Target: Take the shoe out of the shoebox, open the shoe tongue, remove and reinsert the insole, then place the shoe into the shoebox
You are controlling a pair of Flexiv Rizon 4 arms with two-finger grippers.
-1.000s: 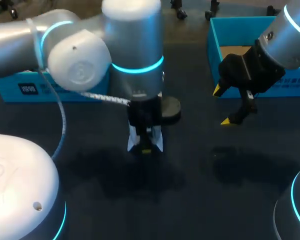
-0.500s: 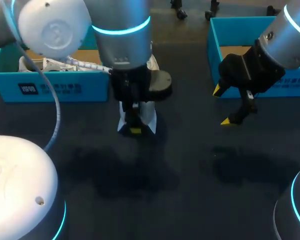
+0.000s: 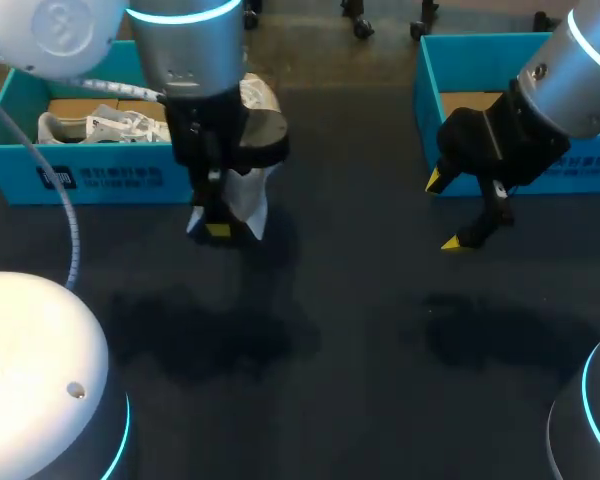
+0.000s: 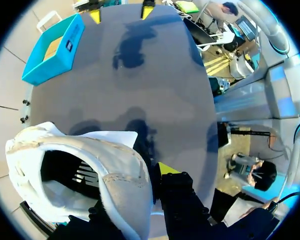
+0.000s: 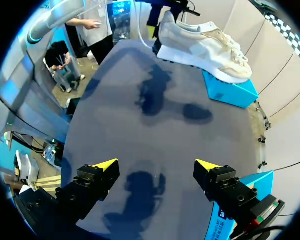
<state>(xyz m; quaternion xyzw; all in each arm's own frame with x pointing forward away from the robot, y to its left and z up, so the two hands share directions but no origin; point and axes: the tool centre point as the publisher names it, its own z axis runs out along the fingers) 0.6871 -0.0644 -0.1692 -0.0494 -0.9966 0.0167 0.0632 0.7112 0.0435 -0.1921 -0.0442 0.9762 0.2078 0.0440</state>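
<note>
Apparently late: in the head view the shoe hangs clamped in the left gripper, just outside the left shoebox, which holds a second shoe. Tongue and insole steps look done. The right gripper hovers spread wide before the right box, which shows only bare cardboard.

Left wrist view: the fingers pinch the shoe's heel collar.

Right wrist view: the yellow tips stand wide apart, nothing between them.
</note>
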